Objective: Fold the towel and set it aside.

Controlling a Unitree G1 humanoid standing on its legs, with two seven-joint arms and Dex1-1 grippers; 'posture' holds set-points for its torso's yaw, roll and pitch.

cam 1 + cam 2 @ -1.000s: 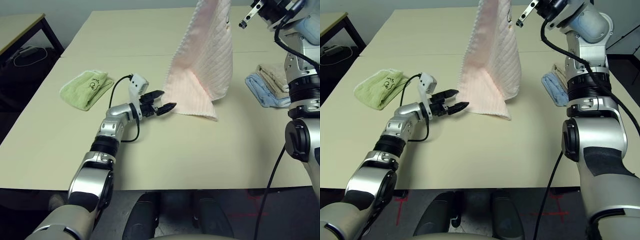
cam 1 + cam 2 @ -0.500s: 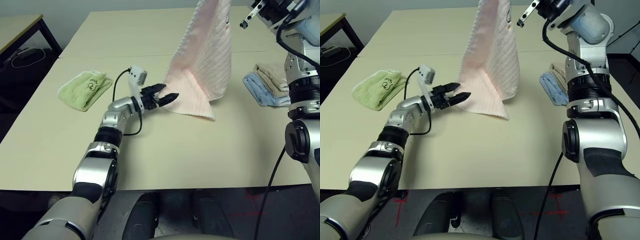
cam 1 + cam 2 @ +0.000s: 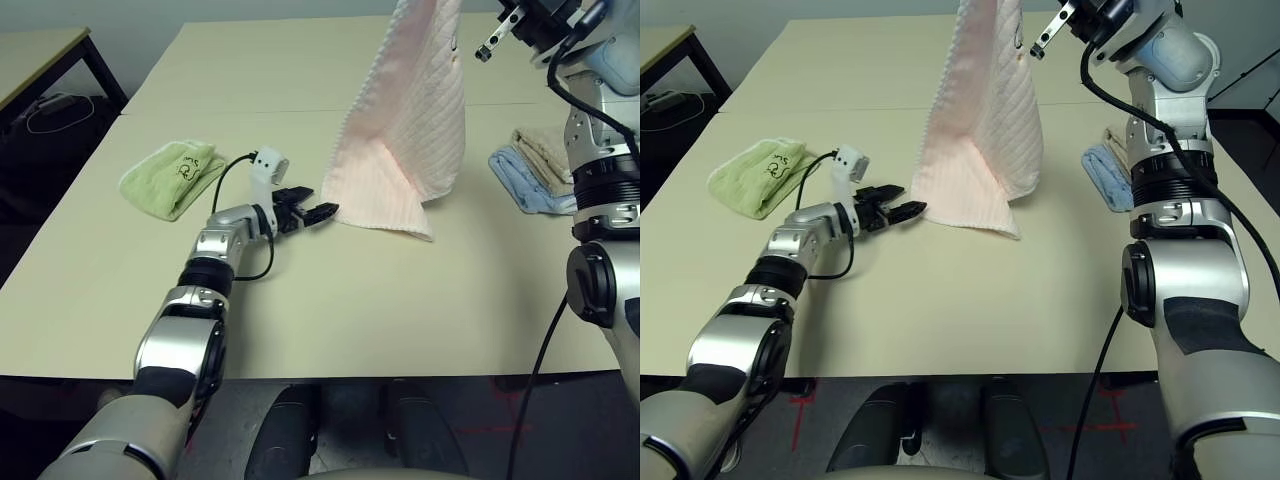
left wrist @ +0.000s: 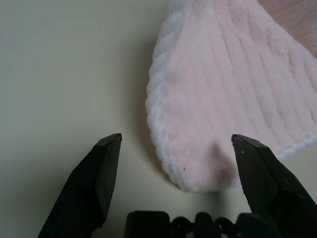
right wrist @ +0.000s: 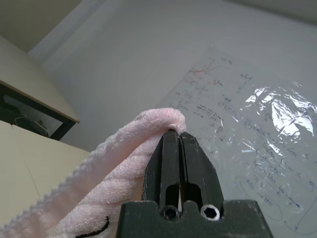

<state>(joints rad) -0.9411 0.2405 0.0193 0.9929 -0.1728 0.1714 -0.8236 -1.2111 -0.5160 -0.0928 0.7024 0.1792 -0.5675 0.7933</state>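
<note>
Pink ribbed terry towel (image 3: 405, 140) hangs tent-shaped, edge scalloped.

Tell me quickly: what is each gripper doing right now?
Left gripper: open, holding nothing, its fingers either side of the pink towel's lower corner on the table.
Right gripper: shut on the towel's top corner, held high.

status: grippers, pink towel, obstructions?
Right gripper shut on towel, holding it high. Left gripper open at its lower corner on the table. No obstructions.

Bare table (image 3: 330, 290) ahead – hanging towel (image 3: 405, 130) blocks the middle
</note>
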